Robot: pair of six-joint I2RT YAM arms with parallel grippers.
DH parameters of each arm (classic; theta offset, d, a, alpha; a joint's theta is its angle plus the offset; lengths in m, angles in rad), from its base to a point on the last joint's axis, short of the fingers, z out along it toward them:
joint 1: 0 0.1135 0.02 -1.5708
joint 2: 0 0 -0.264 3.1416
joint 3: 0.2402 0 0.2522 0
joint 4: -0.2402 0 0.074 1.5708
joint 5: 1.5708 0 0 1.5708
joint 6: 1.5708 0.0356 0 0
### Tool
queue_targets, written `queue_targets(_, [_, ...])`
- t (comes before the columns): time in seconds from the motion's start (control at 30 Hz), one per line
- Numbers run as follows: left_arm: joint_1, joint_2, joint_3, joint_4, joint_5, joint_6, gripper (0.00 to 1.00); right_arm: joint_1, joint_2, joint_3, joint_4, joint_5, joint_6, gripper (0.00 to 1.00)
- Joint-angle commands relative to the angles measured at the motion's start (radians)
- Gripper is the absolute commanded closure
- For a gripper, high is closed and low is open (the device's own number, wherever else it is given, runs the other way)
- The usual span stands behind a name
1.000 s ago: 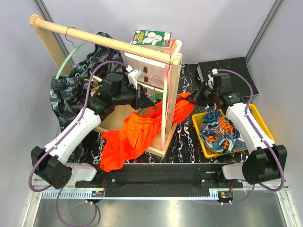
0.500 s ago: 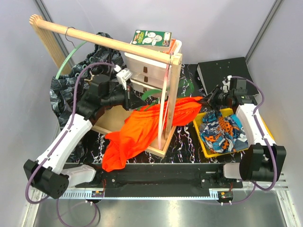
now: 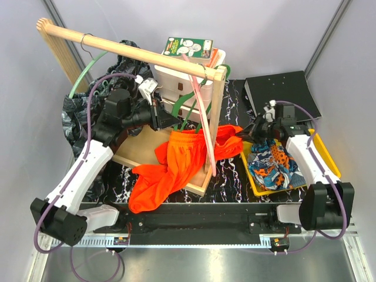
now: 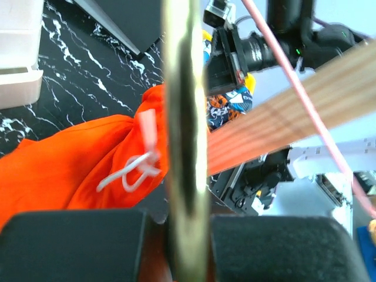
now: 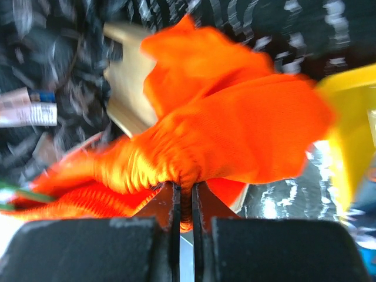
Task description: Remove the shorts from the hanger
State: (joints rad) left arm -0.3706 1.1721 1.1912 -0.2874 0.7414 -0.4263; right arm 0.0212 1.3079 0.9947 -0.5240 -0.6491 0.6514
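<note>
right end effector (image 5: 183,192) pinches the orange shorts (image 5: 235,135); left end effector (image 4: 187,226) clamps the hanger (image 4: 185,106) holding them.

Under the light wooden clothes rack (image 3: 117,48), the bright orange cloth shorts (image 3: 173,161) spill forward onto the black marbled tabletop (image 3: 229,179); the dark navy-grey patterned shorts (image 3: 79,114) lie left of it, the blue, orange and white patterned shorts (image 3: 273,164) right of it in a yellow plastic tray (image 3: 329,151).
</note>
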Motion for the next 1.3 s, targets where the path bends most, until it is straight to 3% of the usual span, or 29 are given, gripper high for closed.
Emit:
queue_targets(0.0, [0.012,0.047,0.064,0.122,0.032,-0.078,1.00,0.082,-0.068,0.019,0.070,0.032,0.043,1.00])
queue_targets(0.17, [0.004,0.087,0.087,0.129,0.003,-0.100,1.00,0.157,-0.055,0.050,0.094,0.017,0.074,1.00])
queue_targets(0.3, [-0.008,0.098,0.091,0.175,-0.124,-0.117,1.00,0.221,-0.029,0.059,0.140,-0.021,0.116,1.00])
queue_targets(0.4, [-0.022,0.095,0.058,0.315,-0.226,-0.126,1.00,0.276,0.010,0.087,0.116,-0.014,0.079,1.00])
queue_targets(0.53, [-0.025,0.107,-0.007,0.605,-0.249,-0.195,1.00,0.283,0.037,0.104,0.056,0.012,0.036,1.00])
queue_targets(0.63, [-0.030,0.133,-0.013,0.718,-0.257,-0.189,1.00,0.283,0.027,0.104,0.042,0.049,0.028,1.00])
queue_targets(0.77, [-0.028,0.244,0.125,0.591,-0.249,-0.146,1.00,0.284,0.021,0.143,0.022,0.060,0.027,1.00])
queue_targets(0.9, [-0.030,0.325,0.223,0.510,-0.250,-0.195,1.00,0.283,0.025,0.186,0.004,0.072,0.024,1.00])
queue_targets(1.03, [-0.030,0.348,0.286,0.300,-0.309,-0.178,1.00,0.280,0.011,0.226,-0.037,0.150,0.005,1.00])
queue_targets(1.27, [-0.027,0.209,0.178,0.076,-0.422,-0.014,1.00,0.163,-0.021,0.286,-0.114,0.209,-0.032,1.00])
